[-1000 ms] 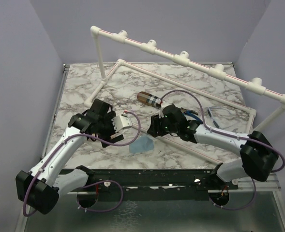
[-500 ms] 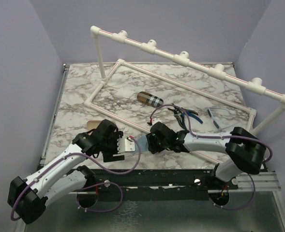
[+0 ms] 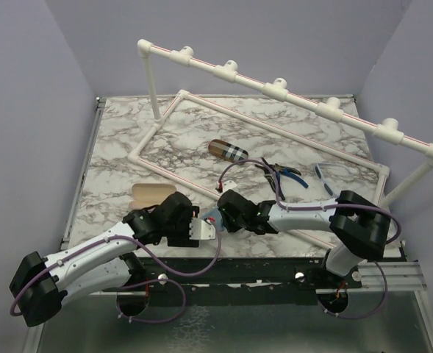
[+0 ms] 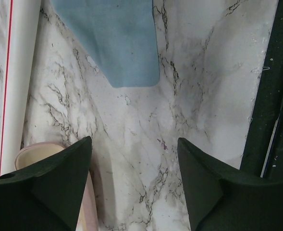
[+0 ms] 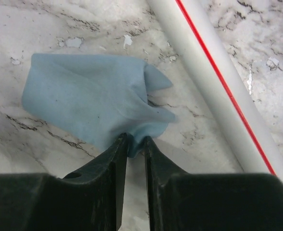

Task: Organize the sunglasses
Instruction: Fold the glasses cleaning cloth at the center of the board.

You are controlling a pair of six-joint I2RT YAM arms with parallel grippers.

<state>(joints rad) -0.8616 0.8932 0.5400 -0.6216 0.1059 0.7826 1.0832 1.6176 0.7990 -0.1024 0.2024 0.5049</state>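
blue-framed sunglasses (image 3: 325,178) on table (image 3: 128,147), 2 o'clock of right gripper (image 5: 136,139), long axis roughly 11–5 | right gripper clenched on blue cloth (image 5: 83,101) | left gripper (image 4: 134,144) released, empty | right arm nearer

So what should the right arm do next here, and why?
Probably lift the blue cloth slightly off the table: the right gripper is shut on its bunched corner, the rest lies on it, and the left gripper hangs open just short of its other end, seemingly ready to take it.
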